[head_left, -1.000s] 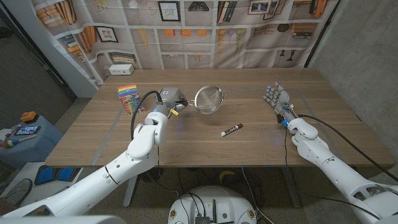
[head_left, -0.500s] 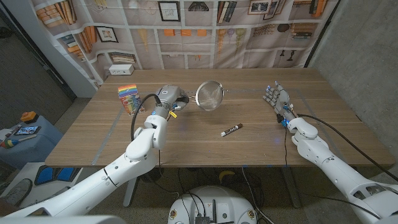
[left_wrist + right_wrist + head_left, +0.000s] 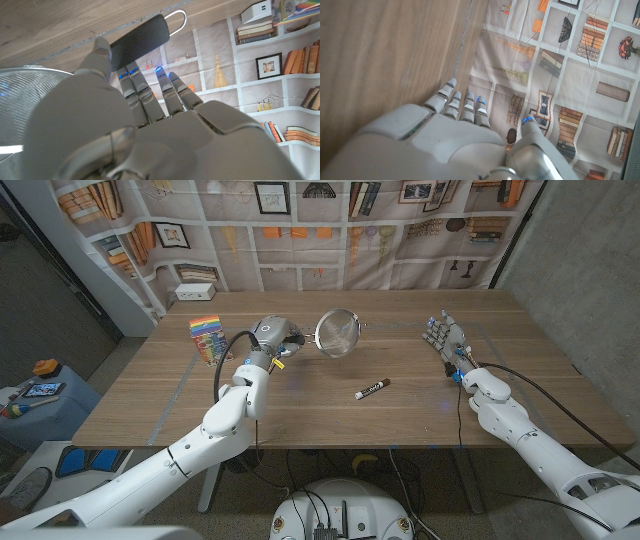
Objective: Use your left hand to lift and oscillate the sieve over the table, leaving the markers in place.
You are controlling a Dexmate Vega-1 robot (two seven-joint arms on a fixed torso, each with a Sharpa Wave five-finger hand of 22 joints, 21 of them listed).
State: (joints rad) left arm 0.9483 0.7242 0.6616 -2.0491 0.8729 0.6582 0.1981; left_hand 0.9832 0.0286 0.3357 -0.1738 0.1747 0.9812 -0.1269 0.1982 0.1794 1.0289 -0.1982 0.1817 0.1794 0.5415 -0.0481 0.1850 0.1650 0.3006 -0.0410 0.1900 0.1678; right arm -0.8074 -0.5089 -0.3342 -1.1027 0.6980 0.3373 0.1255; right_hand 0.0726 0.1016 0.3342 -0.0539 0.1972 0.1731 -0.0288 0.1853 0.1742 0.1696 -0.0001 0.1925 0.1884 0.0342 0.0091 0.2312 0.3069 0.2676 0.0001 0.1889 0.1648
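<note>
My left hand (image 3: pixel 272 335) grips the dark handle of the round metal sieve (image 3: pixel 338 333) and holds it tilted above the middle of the table, its mesh bowl facing the camera. In the left wrist view my left hand's fingers (image 3: pixel 150 95) wrap the dark handle (image 3: pixel 140 42), with the mesh (image 3: pixel 25 100) beside them. A black marker (image 3: pixel 372 388) lies on the table in front of the sieve. A small yellow tag is fixed to my left wrist. My right hand (image 3: pixel 447 340) stays at the right side of the table, fingers apart, holding nothing.
A rainbow-striped box (image 3: pixel 206 336) stands left of my left hand. A white box (image 3: pixel 195 292) sits at the far left of the wooden table (image 3: pixel 420 420). A printed bookshelf backdrop hangs behind the far edge.
The sieve has shifted slightly up and to the right in my left hand since a second ago. The marker and my right hand have not moved.
</note>
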